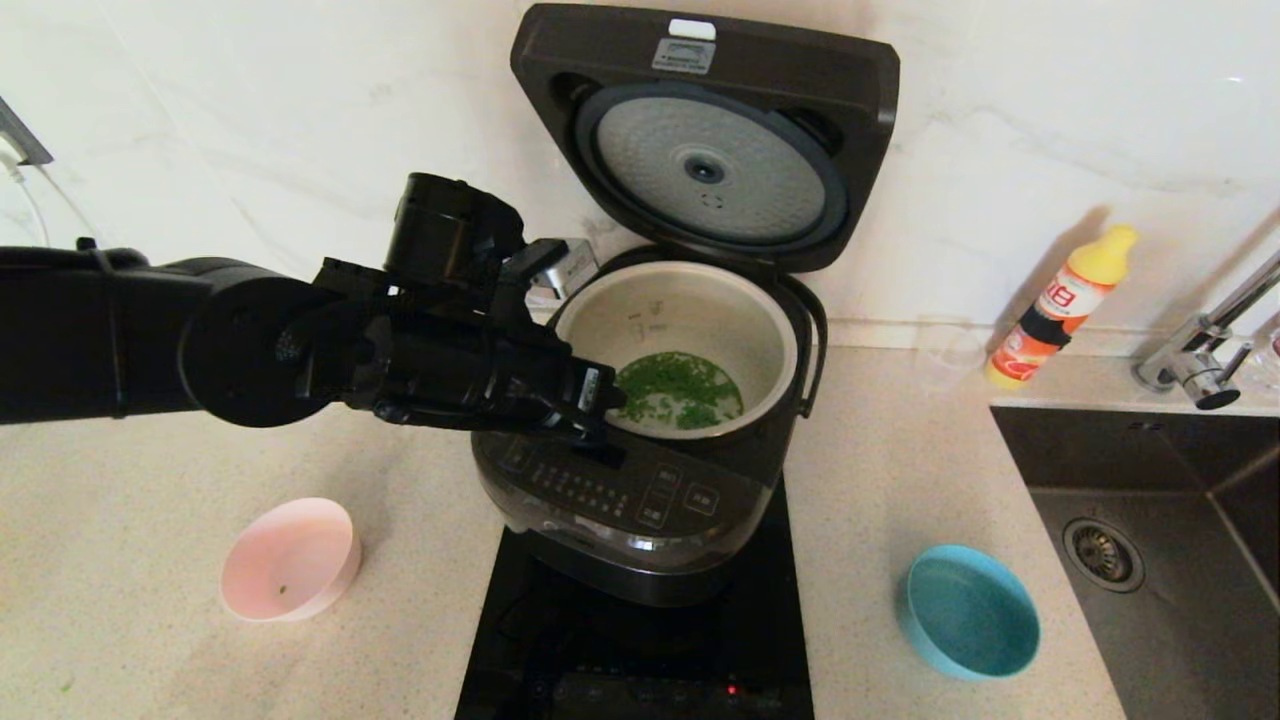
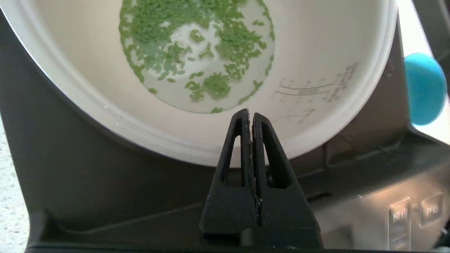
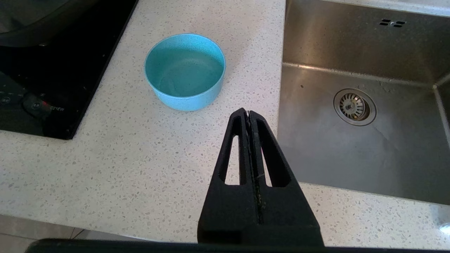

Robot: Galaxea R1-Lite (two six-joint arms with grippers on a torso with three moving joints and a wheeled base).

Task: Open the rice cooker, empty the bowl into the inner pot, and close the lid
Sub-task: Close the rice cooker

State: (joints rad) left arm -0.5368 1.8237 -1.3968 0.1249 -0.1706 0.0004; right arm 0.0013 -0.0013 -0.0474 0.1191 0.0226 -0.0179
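The left gripper, closed and empty, is hanging over the inner pot rim. The lid is standing open. The right gripper is sitting closed near the sink.

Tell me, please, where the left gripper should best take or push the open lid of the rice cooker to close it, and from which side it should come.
Probably the lid's free top edge, farthest from the hinge: it stands upright behind the inner pot, dimpled disc facing forward. The shut left gripper, now over the rice cooker's front rim, could rise, reach behind that edge and draw it forward and down.
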